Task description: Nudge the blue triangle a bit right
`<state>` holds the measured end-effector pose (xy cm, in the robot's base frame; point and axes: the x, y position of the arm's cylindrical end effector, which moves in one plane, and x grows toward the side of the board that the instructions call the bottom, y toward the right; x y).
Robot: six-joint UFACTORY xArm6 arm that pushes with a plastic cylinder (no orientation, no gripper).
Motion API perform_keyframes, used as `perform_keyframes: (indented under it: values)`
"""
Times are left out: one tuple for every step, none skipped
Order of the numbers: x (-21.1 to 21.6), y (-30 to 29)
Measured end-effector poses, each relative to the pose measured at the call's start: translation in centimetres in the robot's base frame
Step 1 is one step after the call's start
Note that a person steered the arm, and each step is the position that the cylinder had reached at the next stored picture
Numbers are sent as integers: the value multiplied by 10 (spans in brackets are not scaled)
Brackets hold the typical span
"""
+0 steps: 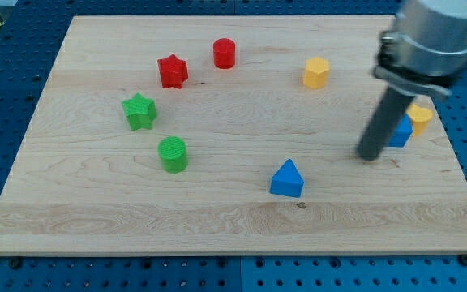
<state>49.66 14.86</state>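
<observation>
Your arm reaches down from the view's top right, the rod nearly upright, my tip (369, 155) on the worktop (233, 227). This tool holds nothing. The blue triangle (287, 179) lies well apart, to the tip's lower left.

Blue triangle (287, 179) – red star (172, 70), green cylinder (172, 154), yellow hexagon (316, 72).

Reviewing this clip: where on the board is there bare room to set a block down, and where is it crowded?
Bare: the middle, ringed by red star, green cylinder, blue triangle and yellow block; also the bottom strip. Crowded: the view's right, where my tip stands beside a blue block and another yellow one.
</observation>
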Motion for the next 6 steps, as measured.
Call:
perform_keyframes:
  values:
    - [0,-78]
    - [13,-150]
    - [48,-162]
    - [50,-135]
    - [50,-94]
    - [50,-54]
